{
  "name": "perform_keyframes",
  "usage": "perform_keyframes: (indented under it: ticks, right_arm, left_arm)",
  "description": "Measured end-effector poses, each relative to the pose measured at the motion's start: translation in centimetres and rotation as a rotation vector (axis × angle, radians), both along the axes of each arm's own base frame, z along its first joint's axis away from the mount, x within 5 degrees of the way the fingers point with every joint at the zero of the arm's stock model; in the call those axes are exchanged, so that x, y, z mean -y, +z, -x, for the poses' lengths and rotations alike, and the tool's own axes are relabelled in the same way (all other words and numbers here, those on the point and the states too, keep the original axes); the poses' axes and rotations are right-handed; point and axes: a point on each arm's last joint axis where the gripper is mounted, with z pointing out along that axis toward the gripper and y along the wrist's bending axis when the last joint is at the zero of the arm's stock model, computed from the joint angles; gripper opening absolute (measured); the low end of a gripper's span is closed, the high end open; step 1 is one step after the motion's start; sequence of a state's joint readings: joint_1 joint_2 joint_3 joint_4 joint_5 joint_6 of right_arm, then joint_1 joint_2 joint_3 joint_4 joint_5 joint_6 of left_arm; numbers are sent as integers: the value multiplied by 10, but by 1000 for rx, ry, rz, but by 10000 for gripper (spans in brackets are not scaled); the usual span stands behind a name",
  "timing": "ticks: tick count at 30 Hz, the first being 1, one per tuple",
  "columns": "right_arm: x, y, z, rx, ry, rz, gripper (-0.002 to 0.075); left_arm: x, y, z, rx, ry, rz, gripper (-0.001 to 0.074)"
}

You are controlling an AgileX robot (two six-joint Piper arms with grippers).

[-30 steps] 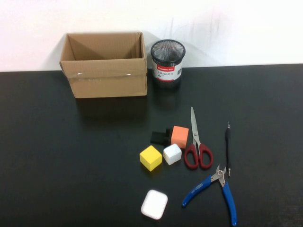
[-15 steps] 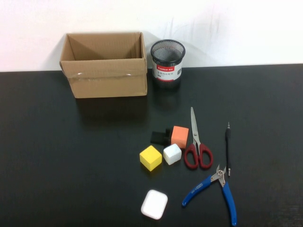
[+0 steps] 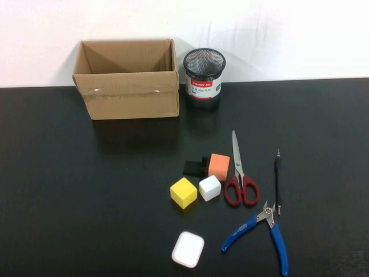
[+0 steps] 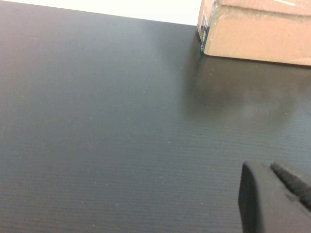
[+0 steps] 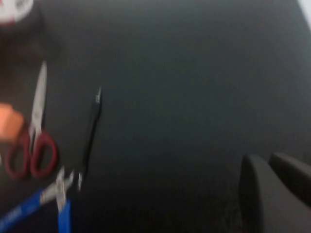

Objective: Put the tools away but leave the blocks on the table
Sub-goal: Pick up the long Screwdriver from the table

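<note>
Nothing has been picked up yet; the task looks to be at its very start. Nearest on the tabletop point(image 3: 69, 190) lie a white rounded case point(image 3: 188, 249) and, to its right, the blue pliers point(image 3: 262, 234). Just beyond them the yellow cube point(image 3: 183, 192), white cube point(image 3: 210, 187), orange block point(image 3: 218, 166) and black block point(image 3: 194, 168) sit clustered, with the red scissors point(image 3: 239, 176) just right of the orange block and the thin screwdriver point(image 3: 277, 180) farther right.

The left tool point(image 4: 277, 196) hovers over bare tabletop near the cardboard box point(image 3: 128, 78), well left of the objects; the right tool point(image 5: 277, 191) hangs to the right of the screwdriver. Both tools are pressed together, holding nothing.

At the far edge stand the box and a mesh pen cup point(image 3: 204, 74). The next move probably calls for the right tool to descend on the nearest tool-like item without nudging the blocks.
</note>
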State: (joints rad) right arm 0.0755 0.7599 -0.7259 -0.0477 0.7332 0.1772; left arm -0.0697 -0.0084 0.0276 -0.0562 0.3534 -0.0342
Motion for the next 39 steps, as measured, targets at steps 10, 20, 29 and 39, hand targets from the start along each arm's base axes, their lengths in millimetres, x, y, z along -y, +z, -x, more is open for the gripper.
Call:
perform_keyframes:
  ticks: [10,20,29,39]
  right_arm:
    - [-16,-18,-43,-343,93,21,-11]
    - [-13,-45,-69,-619,119,213,-11]
    - [-11,-51,-48,-615,189,243,-11]
    - [-66,-69,-85,-541,294,-102,185]
  left_arm:
    - [0,0,0,0,0,0,3]
    - [0,0,0,0,0,0,3]
    - [0,0,0,0,0,0,3]
    - [0,0,0,0,0,0,3]
